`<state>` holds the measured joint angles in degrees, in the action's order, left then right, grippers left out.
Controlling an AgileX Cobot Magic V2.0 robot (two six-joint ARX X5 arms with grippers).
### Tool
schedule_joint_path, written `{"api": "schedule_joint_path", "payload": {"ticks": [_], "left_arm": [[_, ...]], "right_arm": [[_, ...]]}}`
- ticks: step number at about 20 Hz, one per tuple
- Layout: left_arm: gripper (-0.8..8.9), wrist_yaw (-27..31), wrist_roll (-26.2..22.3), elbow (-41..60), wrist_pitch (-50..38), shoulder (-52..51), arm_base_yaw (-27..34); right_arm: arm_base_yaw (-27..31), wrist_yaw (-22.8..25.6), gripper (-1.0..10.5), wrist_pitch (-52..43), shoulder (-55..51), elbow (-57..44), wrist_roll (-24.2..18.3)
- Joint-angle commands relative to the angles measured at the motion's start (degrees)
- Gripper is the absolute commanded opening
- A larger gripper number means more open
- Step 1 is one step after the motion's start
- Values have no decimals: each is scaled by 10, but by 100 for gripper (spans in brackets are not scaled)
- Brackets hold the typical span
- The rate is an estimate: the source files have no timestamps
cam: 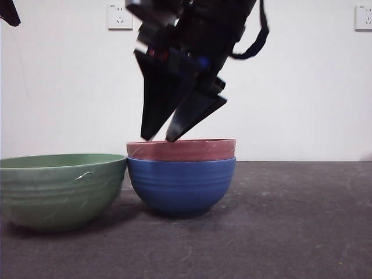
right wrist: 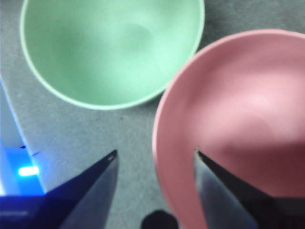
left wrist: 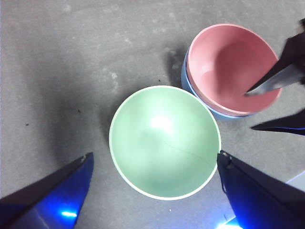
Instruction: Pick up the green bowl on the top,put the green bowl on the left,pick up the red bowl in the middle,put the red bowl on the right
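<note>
The green bowl stands upright on the table at the left, close beside the stack. It also shows in the left wrist view and the right wrist view. The red bowl sits nested in a blue bowl in the middle. My right gripper is open and empty just above the red bowl's left rim, one jaw over its inside and one outside. My left gripper is open and empty, high above the green bowl.
The dark grey table stretches to the right of the stack. A white wall with two sockets stands behind. The left arm shows only as a black tip at the top left corner.
</note>
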<state>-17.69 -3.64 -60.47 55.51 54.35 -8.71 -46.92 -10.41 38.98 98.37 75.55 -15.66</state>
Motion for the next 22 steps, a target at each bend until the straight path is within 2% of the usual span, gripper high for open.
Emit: {"api": "schedule_joint_path", "payload": {"ticks": [1, 3, 6, 18, 20, 22], "left_arm": [[435, -4, -11, 3, 1, -1, 2], [435, -5, -11, 3, 1, -1, 2], [436, -4, -11, 3, 1, -1, 2], [435, -4, -16, 3, -1, -1, 2], [435, -4, -16, 3, -1, 0, 2], [435, -4, -16, 3, -1, 0, 2]], "right_arm": [[-1, 0, 247, -10, 16, 1, -8], [-1, 0, 242, -12, 27, 1, -11], [0, 0, 149, -12, 39, 1, -23], [-2, -2, 148, -11, 32, 1, -18], [-2, -2, 46, -10, 25, 1, -19], [-2, -1, -5, -10, 20, 1, -19]]}}
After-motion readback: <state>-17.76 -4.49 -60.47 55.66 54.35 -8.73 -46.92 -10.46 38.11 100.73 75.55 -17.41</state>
